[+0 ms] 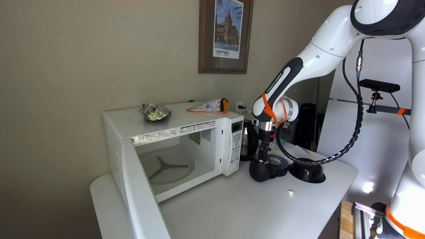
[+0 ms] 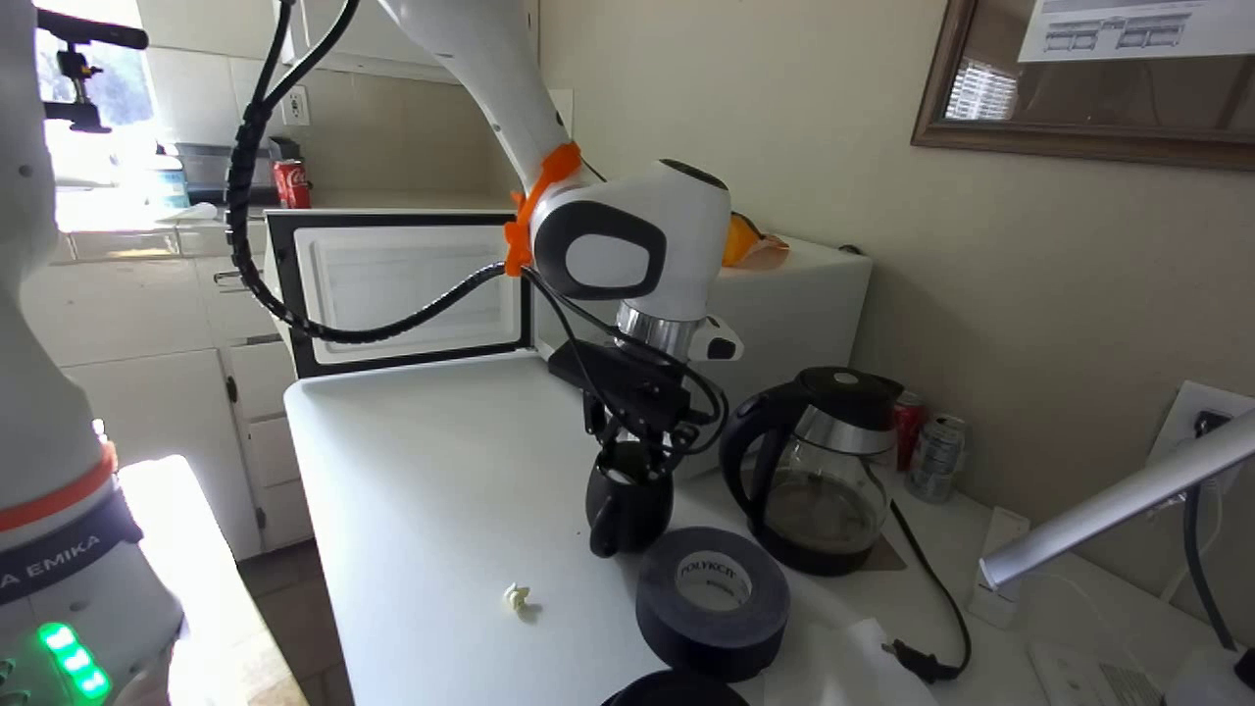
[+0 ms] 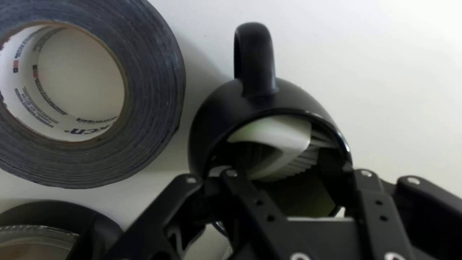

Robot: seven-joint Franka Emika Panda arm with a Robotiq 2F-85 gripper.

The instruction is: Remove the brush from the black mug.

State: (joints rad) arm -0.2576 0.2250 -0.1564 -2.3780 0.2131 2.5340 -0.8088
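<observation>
beside the microwave [image 1: 219,141], in an exterior view, i have the fingers [image 1: 262,154] pointing down at the mouth of the black mug [image 1: 260,172], which stands upright on the desk [image 1: 212,209]. from this angle i can't tell what's inside it.

in an exterior view, the mug sits just beside the roll of tape [image 2: 686,613], with the glass jug [image 2: 826,508] near it; something whitish shows in the mug's mouth, too small to make out.

in the wrist view, the fingers are spread, one toward each side of the mouth, with nothing i can see pinched between them; their tips are hidden, so i can't say whether they touch the rim. the brush [image 3: 288,131] is inside the mug, a whitish, green-tinged piece with fanned ridges, toward the handle side. i'd call this step lining up the grasp. the next move, as i judge it, is to edge toward the handle until the brush sits squarely between the fingers, close without catching the rim, then lift straight up, clear of jug and tape.
</observation>
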